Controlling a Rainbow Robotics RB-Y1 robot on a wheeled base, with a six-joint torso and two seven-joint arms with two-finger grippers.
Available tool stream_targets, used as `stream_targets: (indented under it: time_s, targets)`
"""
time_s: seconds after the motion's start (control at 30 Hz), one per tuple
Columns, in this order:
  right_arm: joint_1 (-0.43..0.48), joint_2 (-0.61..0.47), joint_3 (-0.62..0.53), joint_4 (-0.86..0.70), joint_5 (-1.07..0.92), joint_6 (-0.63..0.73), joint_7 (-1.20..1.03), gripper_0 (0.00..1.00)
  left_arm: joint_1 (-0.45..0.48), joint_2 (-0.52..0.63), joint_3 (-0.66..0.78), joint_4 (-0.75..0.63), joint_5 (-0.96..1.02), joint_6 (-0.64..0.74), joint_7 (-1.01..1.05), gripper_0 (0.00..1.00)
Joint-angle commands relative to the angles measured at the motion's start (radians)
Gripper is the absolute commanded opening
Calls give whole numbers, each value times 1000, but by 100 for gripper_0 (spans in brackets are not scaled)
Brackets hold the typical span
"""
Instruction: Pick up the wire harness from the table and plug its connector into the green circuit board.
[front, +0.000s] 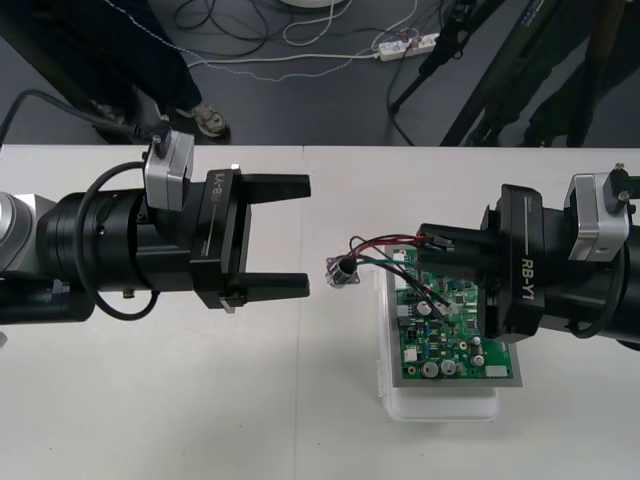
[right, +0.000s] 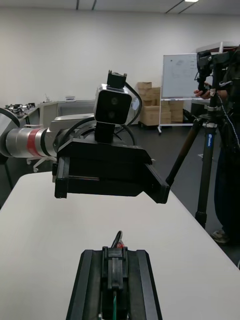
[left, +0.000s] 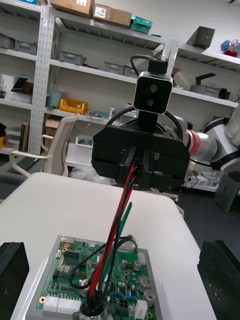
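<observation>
Left gripper (front: 303, 236) spread wide; socket (front: 345, 273) dangling just off its fingertips | right gripper (front: 440, 257) clenched on harness (left: 121, 215) plug end, above board (front: 450, 345) | likely light, limp wires, delicate; best gripped at the stiff plug

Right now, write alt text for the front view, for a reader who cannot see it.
The right gripper is shut on the wire harness over the green circuit board, its wires arcing to the metal socket beside the board's left edge. The open left gripper faces it above the table.
</observation>
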Motion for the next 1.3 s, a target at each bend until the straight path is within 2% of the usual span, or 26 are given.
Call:
stream_targets:
  time_s: [0.03, 0.5, 1.3]
  targets:
    - [5, -30, 30, -40, 3, 24, 42, 0, -69, -39, -18, 4, -6, -10, -2, 100]
    - [-63, -27, 102, -33, 3, 13, 3, 0, -161, -57, -73, 49, -6, -35, -9, 100]
    - [-103, -24, 141, -17, 3, -4, -21, 0, -186, -39, -144, 52, -3, -35, -16, 100]
